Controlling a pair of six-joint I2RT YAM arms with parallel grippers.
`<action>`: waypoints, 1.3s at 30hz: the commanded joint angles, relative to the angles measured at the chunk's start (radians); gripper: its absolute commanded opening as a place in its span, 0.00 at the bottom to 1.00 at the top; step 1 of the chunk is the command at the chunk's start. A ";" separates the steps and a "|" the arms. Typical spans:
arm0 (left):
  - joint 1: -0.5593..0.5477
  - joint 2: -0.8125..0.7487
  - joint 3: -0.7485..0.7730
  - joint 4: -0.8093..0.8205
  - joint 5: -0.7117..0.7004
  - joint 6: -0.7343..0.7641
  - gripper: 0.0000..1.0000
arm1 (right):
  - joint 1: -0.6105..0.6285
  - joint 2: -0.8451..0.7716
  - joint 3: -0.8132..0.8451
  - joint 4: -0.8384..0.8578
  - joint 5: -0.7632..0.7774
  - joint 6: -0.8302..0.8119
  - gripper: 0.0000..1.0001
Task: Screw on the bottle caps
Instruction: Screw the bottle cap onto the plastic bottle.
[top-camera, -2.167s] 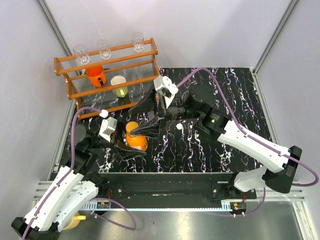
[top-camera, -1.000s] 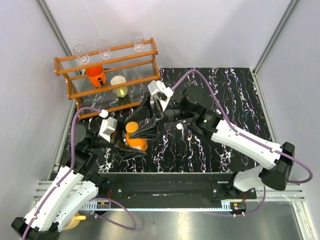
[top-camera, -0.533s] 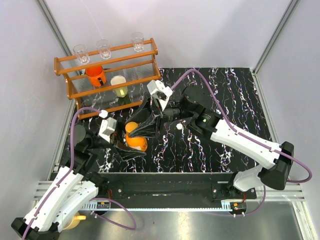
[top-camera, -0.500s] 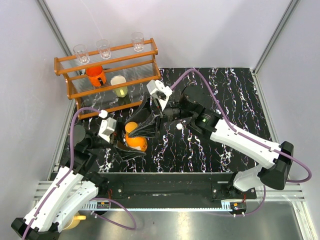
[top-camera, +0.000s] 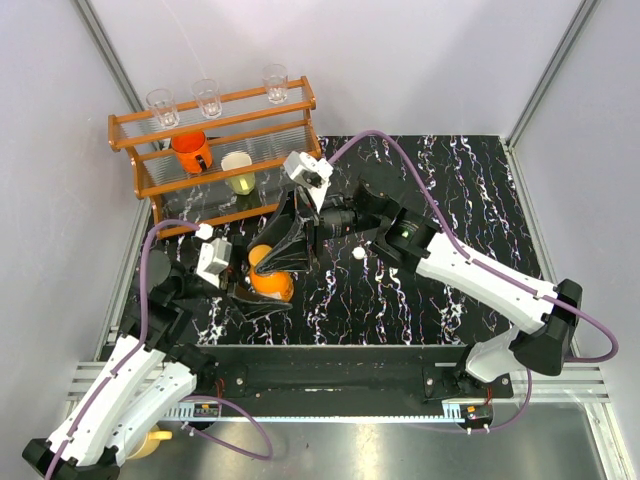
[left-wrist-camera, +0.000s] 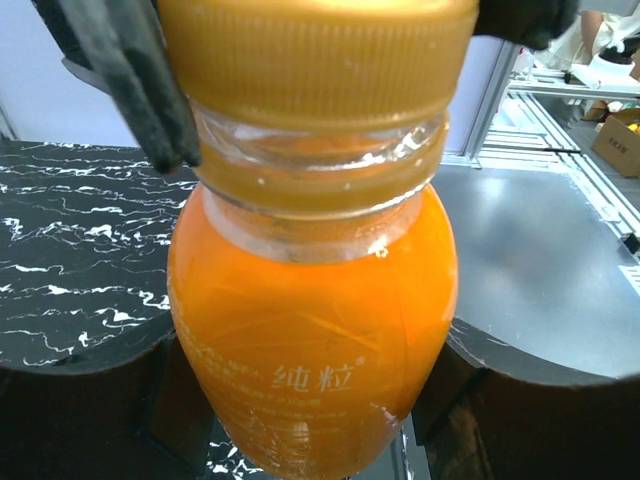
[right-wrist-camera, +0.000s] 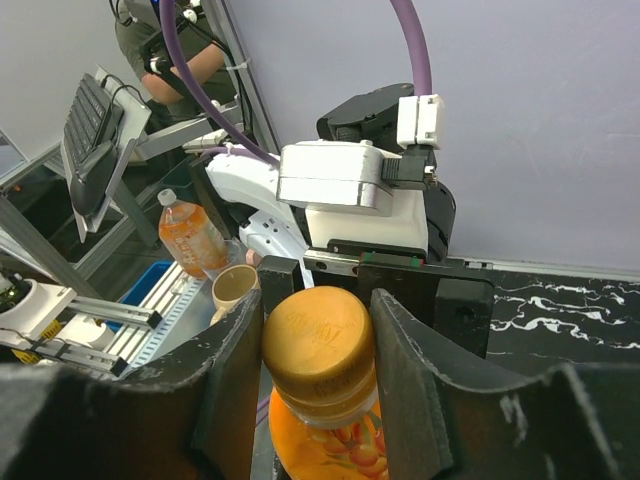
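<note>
The short orange bottle is held upright above the mat's left, gripped round its belly by my left gripper. In the left wrist view the bottle fills the frame between that gripper's dark pads. The orange cap sits on the bottle's neck. My right gripper reaches in from the side, with fingers pressed on both sides of the cap. In the top view the right gripper partly hides the cap. The white-topped cap lies loose on the mat. The clear water bottle is out of view.
A wooden rack at the back left holds three clear glasses, an orange mug and a cream mug. The black marbled mat stretches to the right. Grey walls close in on both sides.
My right wrist has turned and shifted left over the orange bottle, its fingers closing round the cap. The left arm, the bottle and the white-topped cap have stayed put.
</note>
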 joint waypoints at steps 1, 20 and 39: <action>0.003 -0.005 0.008 -0.084 -0.038 0.130 0.18 | -0.007 -0.031 0.054 0.010 0.030 0.030 0.45; 0.005 0.012 0.002 -0.095 -0.219 0.098 0.18 | -0.006 -0.074 0.014 -0.173 0.240 -0.130 0.48; 0.005 -0.002 0.005 -0.230 -0.558 0.226 0.16 | 0.027 -0.022 0.032 -0.265 0.481 -0.030 0.52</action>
